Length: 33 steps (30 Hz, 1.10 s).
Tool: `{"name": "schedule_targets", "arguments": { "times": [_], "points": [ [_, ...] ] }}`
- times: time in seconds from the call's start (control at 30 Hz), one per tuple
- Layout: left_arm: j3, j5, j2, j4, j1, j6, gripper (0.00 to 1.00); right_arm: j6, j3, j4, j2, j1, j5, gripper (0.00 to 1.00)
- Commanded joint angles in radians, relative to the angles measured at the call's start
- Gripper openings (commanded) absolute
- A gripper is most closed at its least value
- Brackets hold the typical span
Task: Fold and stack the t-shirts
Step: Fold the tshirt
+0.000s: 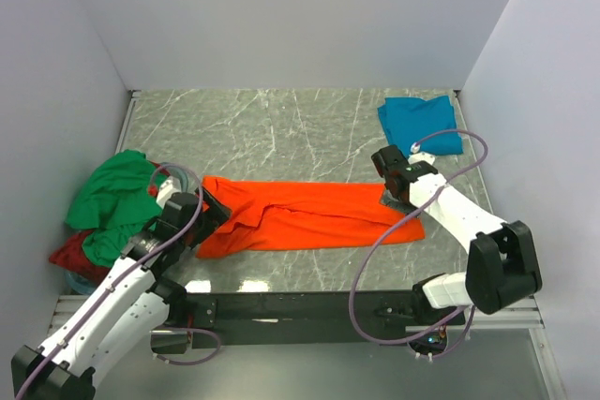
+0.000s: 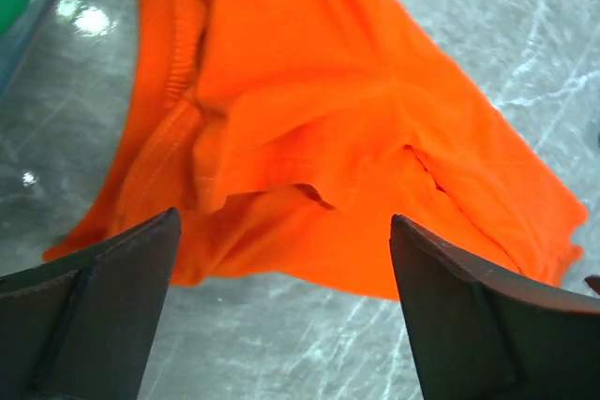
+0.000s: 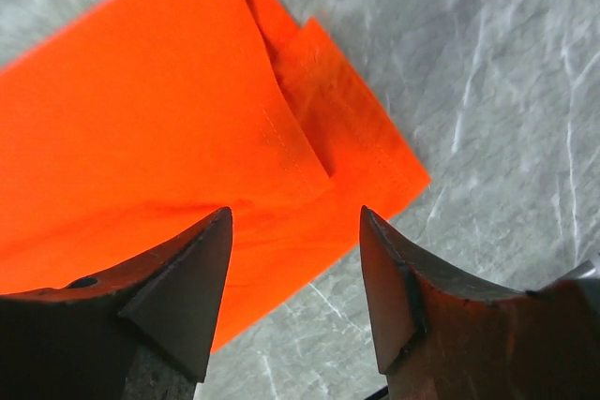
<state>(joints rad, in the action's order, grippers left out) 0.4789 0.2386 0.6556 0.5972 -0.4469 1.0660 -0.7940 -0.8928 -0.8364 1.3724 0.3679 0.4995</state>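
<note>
Where your orange t-shirt (image 1: 309,214) lies: folded into a long band across the worktop (image 1: 281,128), running from 9 to 3 o'clock in the top view, nearer the 6 o'clock edge.
Left pincer (image 2: 283,222): your jaws stand spread wide with nothing held, over the rumpled collar-and-sleeve end of the band at 9 o'clock.
Right pincer (image 3: 295,213): jaws parted with nothing gripped, above the hem corner at the band's 3 o'clock end, where one layer laps over another.
Teal t-shirt (image 1: 420,124): folded at 1 o'clock, apart from the orange one.
Green t-shirt (image 1: 112,196): bunched at 9 o'clock by the left wall, lying over the dark red t-shirt (image 1: 73,252).
Edges: white walls close the worktop at 9, 12 and 3 o'clock.
Open room: you have bare marbled surface from 11 to 12 o'clock, plus a strip at 6 o'clock between the band and the arm bases.
</note>
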Motion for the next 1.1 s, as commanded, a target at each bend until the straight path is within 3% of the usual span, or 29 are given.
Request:
{"name": "schedule_targets", "arguments": {
  "times": [0.0, 0.27, 0.5, 0.77, 1.07],
  "points": [
    [0.067, -0.05, 0.01, -0.045, -0.01, 0.009, 1.0, -0.024, -0.049, -0.018, -0.053, 0.005, 0.068, 0.64],
    [0.148, -0.096, 0.177, -0.207, -0.021, -0.073, 0.99, 0.079, -0.047, 0.132, -0.042, 0.003, -0.117, 0.7],
    [0.118, -0.173, 0.407, -0.365, -0.045, -0.098, 1.0, 0.139, -0.02, 0.164, 0.028, -0.061, -0.139, 0.69],
    [0.061, -0.159, 0.541, -0.395, -0.052, -0.074, 1.0, 0.206, 0.031, 0.229, 0.059, -0.197, -0.251, 0.63],
    [0.017, -0.108, 0.579, -0.37, -0.052, -0.058, 0.99, 0.242, 0.063, 0.253, 0.108, -0.227, -0.334, 0.6]
  ]
}}
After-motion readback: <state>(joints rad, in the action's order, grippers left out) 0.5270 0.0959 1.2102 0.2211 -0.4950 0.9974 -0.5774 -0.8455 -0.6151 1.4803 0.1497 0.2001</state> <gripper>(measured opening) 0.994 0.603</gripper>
